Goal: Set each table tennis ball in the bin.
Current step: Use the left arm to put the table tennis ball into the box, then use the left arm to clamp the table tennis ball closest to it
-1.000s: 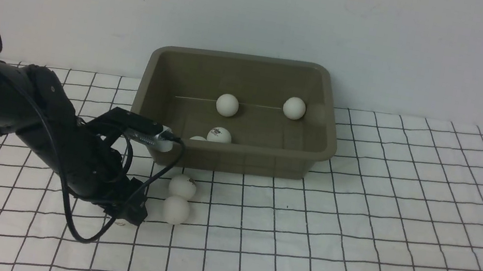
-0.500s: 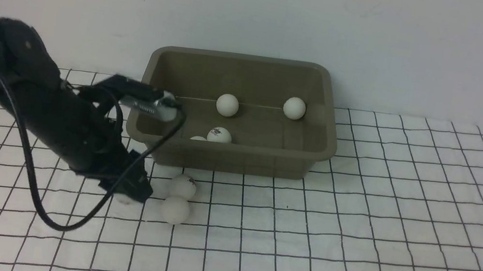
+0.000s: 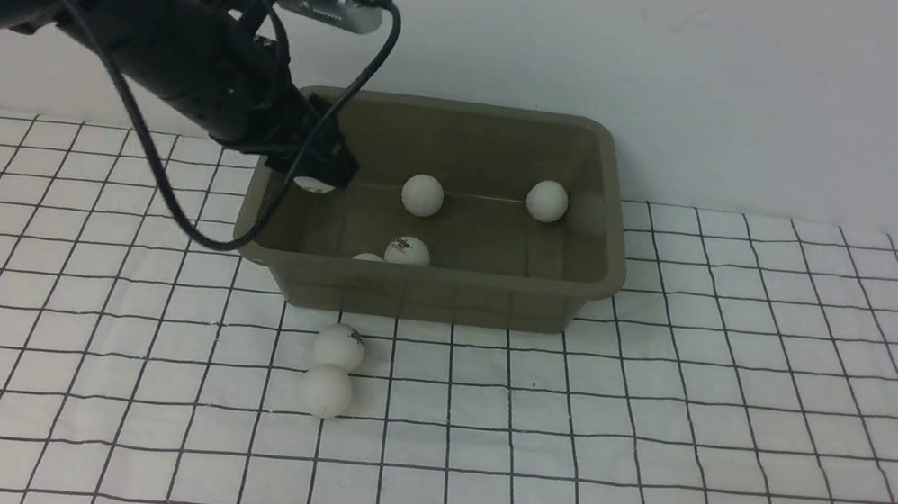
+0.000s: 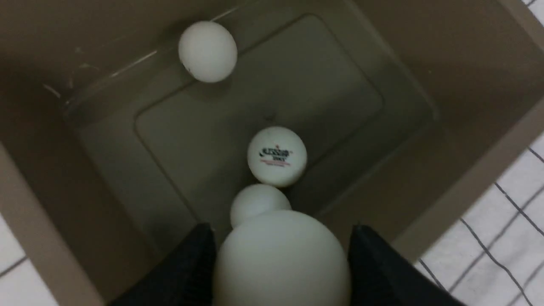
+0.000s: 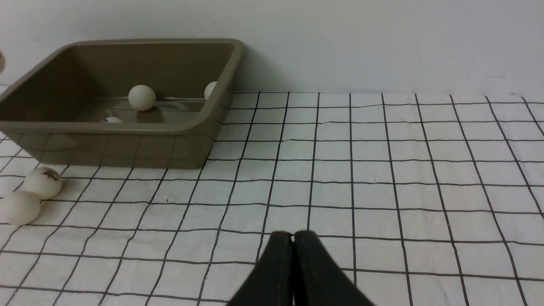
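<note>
Over the last second our black left arm [image 3: 163,54] has climbed from low down and swung across. Its jaws now hang over the rectangular olive-grey plastic bin [image 3: 423,295] with its flared rim; nothing else has shifted.

The white tablecloth with its black grid [image 3: 700,440] spreads widest. To the jaws' right, and toward the camera from them, it lies open to the frame edges. The bin stands under the jaws. We see them inside the line of its rim, close to its left wall, with balls on the floor ahead of them.

The left gripper [image 4: 282,231] is clamped on the held ball [image 4: 280,263], a small matte white table tennis ball that fills the gap between the two black fingers [image 4: 191,267].

Just below the jaws lies the plain ball [image 4: 257,203]. Beside it, a little farther out, is the logo ball [image 4: 277,156] with red and dark print, and beyond both the far-wall ball [image 4: 207,52]. The corner ball [image 3: 547,201] rests well to the jaws' right, by the far right corner.

Outside the tub, past its near wall from the jaws, the printed loose ball [image 3: 339,347] and the plain loose ball [image 3: 326,391] lie together on the cloth.

The right gripper [image 5: 292,239] has its black jaws pressed together on nothing, over open cloth and well apart from every ball.
</note>
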